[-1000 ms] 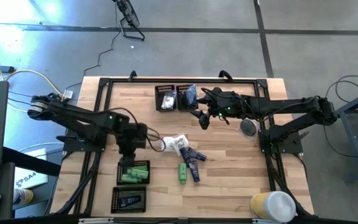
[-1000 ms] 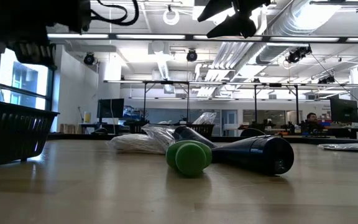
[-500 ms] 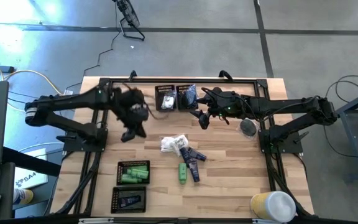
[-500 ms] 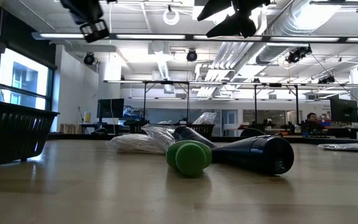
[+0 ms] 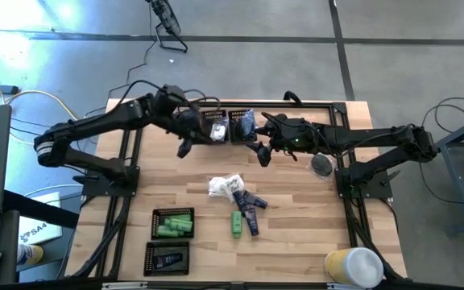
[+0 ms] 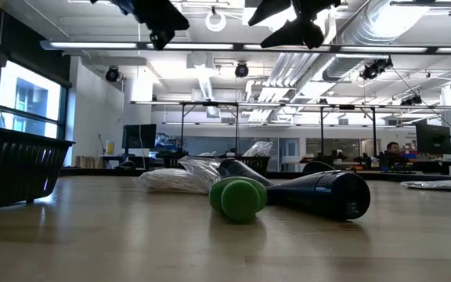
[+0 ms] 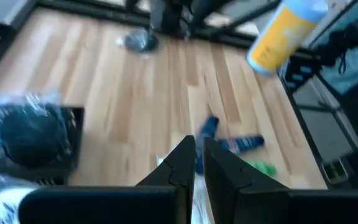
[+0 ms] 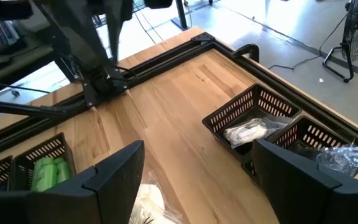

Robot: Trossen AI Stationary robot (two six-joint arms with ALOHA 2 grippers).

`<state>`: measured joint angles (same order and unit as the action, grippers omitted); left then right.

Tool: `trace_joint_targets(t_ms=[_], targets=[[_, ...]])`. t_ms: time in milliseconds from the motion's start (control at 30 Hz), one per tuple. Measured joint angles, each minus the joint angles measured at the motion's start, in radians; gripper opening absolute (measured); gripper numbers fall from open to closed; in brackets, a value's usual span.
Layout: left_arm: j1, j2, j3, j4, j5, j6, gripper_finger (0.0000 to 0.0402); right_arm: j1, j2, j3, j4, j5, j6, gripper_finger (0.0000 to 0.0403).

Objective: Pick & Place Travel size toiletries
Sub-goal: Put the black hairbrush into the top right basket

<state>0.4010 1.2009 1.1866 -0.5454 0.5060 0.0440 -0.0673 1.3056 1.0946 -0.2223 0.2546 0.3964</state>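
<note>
**A:** What changed in the last second?

**B:** My left gripper (image 5: 184, 148) has left the tray of green tubes (image 5: 173, 223) near the table's front-left corner. It has swung across to the back edge and now hangs just beside the tray with a white packet (image 5: 214, 126). Its fingers have come together, with only a thin slit between them, and I see nothing in them.

**A:** So what does this mean for the task?

**B:** I judge that one delivery to the green tray is finished and the arm is free for the next item. The pile (image 5: 236, 197) was not touched. It lies in the middle of the table: white packets, navy tubes and one green tube (image 5: 237, 224) toward the front edge. So some sorting remains.

**A:** How is the left arm standing?

**B:** It is stretched far out from its base at the left edge. The elbow is raised and the wrist is bent down toward the wood. Its camera looks back over the pile.

**A:** And the right one?

**B:** The right gripper (image 5: 263, 153) has not moved. It hovers near the back edge, next to the tray with the clear bag (image 5: 242, 125). The jaws are spread wide and empty.
</note>
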Motion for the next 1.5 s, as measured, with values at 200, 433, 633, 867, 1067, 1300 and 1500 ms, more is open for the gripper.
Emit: trace_joint_targets(t_ms=[200, 433, 633, 867, 1067, 1300, 1500], targets=[[0.075, 0.057, 0.000, 0.077, 0.001, -0.046, 0.0028, -0.011, 0.000, 0.000, -0.036, 0.046, 0.098, 0.0290], [0.183, 0.101, 0.000, 0.118, 0.118, -0.014, 0.0028, -0.034, 0.009, 0.000, -0.119, 0.055, 0.103, 0.0290], [0.222, 0.106, 0.000, 0.221, 0.161, -0.013, 0.0028, -0.066, 0.053, 0.000, -0.153, 0.084, 0.242, 0.0290], [0.264, 0.106, 0.000, 0.229, 0.161, -0.003, 0.0028, -0.103, 0.115, 0.000, -0.549, 0.101, 0.595, 0.0290], [0.286, 0.106, 0.000, 0.229, 0.157, 0.032, 0.0028, -0.096, 0.124, 0.000, -0.836, 0.062, 0.778, 0.0282], [0.287, 0.106, 0.000, 0.229, 0.157, 0.041, 0.0028, -0.097, 0.124, 0.000, -1.048, 0.025, 0.900, 0.0176], [0.286, 0.106, 0.000, 0.215, 0.156, 0.041, 0.0028, -0.096, 0.123, -0.044, -1.041, -0.003, 0.968, 0.0046]])
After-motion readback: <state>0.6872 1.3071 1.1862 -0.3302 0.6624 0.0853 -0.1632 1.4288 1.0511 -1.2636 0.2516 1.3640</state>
